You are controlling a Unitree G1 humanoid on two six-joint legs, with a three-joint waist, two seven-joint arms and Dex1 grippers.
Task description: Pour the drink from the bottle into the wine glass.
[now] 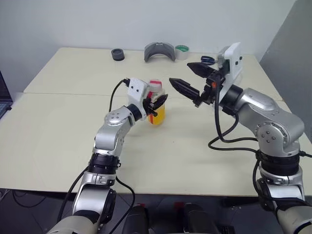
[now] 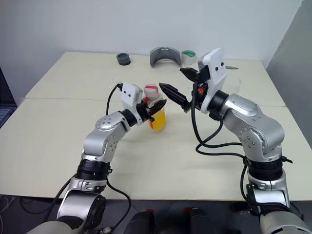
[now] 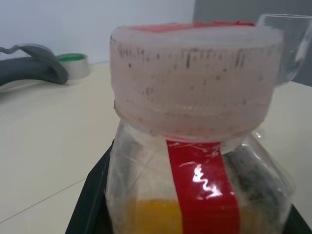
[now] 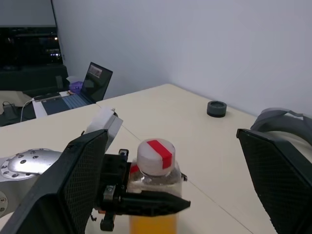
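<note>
Left gripper (image 1: 157, 104) clamped on bottle (image 1: 157, 103), upright above table (image 1: 58, 126), steadying it for uncapping | right gripper (image 1: 191, 79) spread wide just beside white cap (image 4: 155, 156), likely to unscrew | wine glass (image 3: 287, 46) behind bottle, apart, awaiting pour.

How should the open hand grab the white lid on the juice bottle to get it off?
Probably best by the ribbed side of the white cap, one finger on each side, coming level from the bottle's right. The cap is round and upright. The left gripper clamps the body below, leaving the cap free for the open right gripper.
</note>
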